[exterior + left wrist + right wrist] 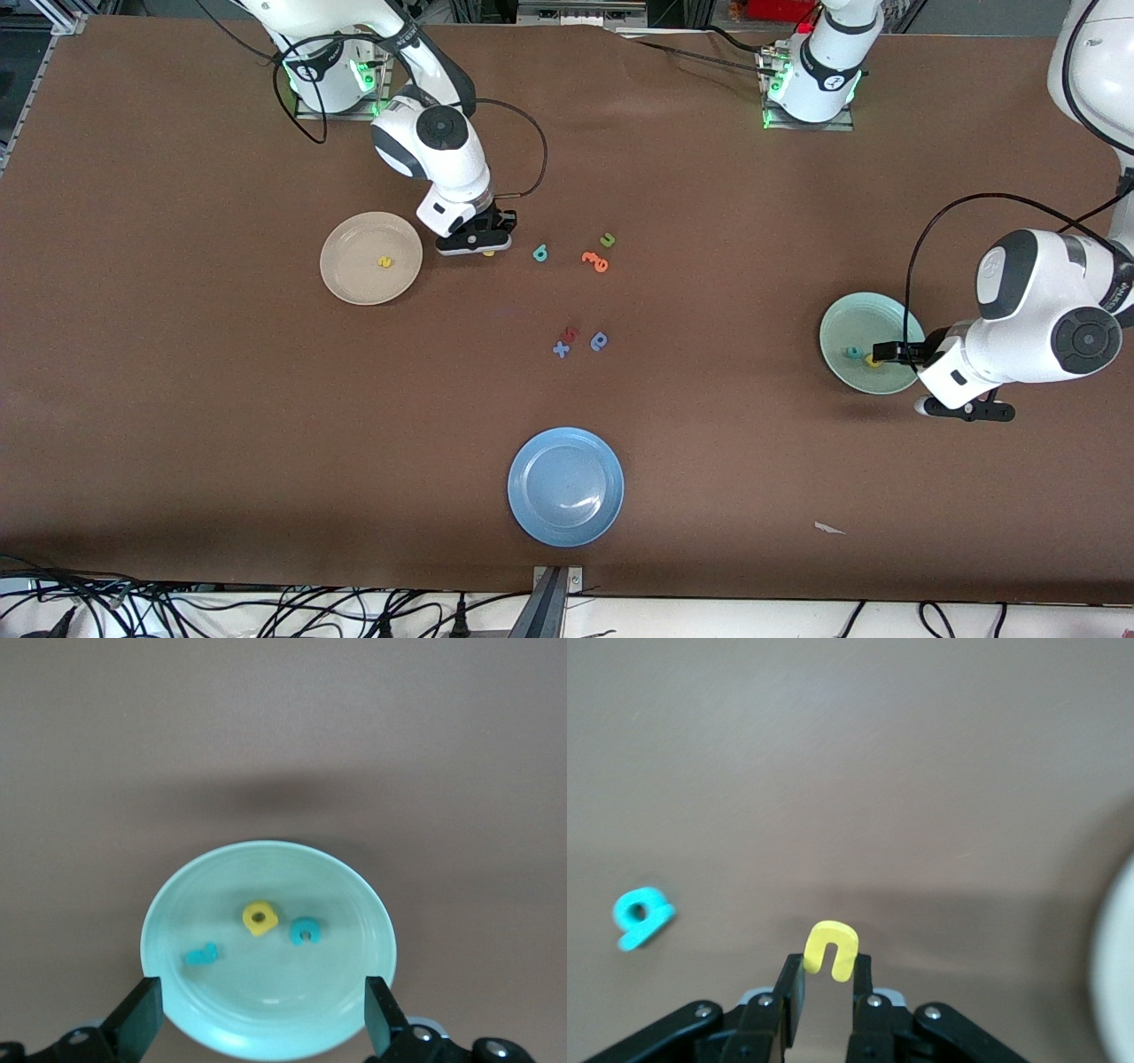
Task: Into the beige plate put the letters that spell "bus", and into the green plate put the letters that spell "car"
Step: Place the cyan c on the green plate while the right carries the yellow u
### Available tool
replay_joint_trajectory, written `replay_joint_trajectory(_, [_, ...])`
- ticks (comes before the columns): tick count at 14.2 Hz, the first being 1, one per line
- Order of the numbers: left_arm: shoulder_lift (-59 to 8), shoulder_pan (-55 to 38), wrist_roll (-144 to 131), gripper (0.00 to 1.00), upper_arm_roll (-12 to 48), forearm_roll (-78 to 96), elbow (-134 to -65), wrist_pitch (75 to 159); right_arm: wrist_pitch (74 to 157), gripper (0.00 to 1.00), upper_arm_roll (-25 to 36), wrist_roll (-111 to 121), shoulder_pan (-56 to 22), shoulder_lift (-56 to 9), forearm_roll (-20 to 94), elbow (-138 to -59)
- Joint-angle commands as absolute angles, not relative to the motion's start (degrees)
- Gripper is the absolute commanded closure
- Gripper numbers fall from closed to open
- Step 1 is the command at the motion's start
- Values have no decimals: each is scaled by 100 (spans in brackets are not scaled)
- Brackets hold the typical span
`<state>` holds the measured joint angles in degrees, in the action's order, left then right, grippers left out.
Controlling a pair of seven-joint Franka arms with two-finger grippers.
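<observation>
1. The green plate (840,337) at the left arm's end of the table already holds all three letters of "car": in the left wrist view a yellow "a" (259,918), a teal "c" (305,931) and a thin teal "r" (201,953) lie apart from one another in its well. That word looks finished.
2. The left gripper (261,1014) hangs over the edge of the green plate with its fingers spread wide and nothing between them.
3. The beige plate (354,275) at the right arm's end holds one letter so far, the yellow "s" (384,262).
4. The right gripper (828,988) is down at the table just beside the beige plate, its fingers closed on the yellow "u" (831,949), which stands up between the tips.
5. The teal "b" (540,253) lies on the table near that gripper, not yet collected. Judging by this, "bus" needs the "u" carried into the beige plate and then the "b".
6. The green "u" (607,239), the orange letter (596,260), the blue "x" (561,349), a blue rounded letter (600,340) and the blue plate (532,505) are not part of the task.
7. In the front view the gripped "u" is almost hidden under the right gripper, and a small dark reddish piece by the "x" is too small to read.
</observation>
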<state>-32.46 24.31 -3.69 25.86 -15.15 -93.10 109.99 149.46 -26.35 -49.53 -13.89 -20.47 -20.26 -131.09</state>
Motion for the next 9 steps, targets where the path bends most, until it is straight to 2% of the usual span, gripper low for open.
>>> replay_joint_trajectory(1, [-2173, 1321, 191, 0, 1287, -531, -9922, 10934, 14389, 100, -2689, -4222, -855, -1364, -2030, -13254])
replay_joint_trajectory(4, [-1330, 609, 290, 0, 468, 183, -10273, 10820, 14045, 100, -2725, -3509, -353, -1134, -2021, -13350])
replay_joint_trajectory(7, [-591, 116, 290, 0, -60, 554, -10283, 10329, 14080, 100, -2716, -2613, 280, -1177, -1995, -13456])
replay_joint_trajectory(9, [-317, -43, 246, 0, -158, 501, -10213, 10109, 14071, 100, -2716, -2645, 343, -1274, -1986, -13482])
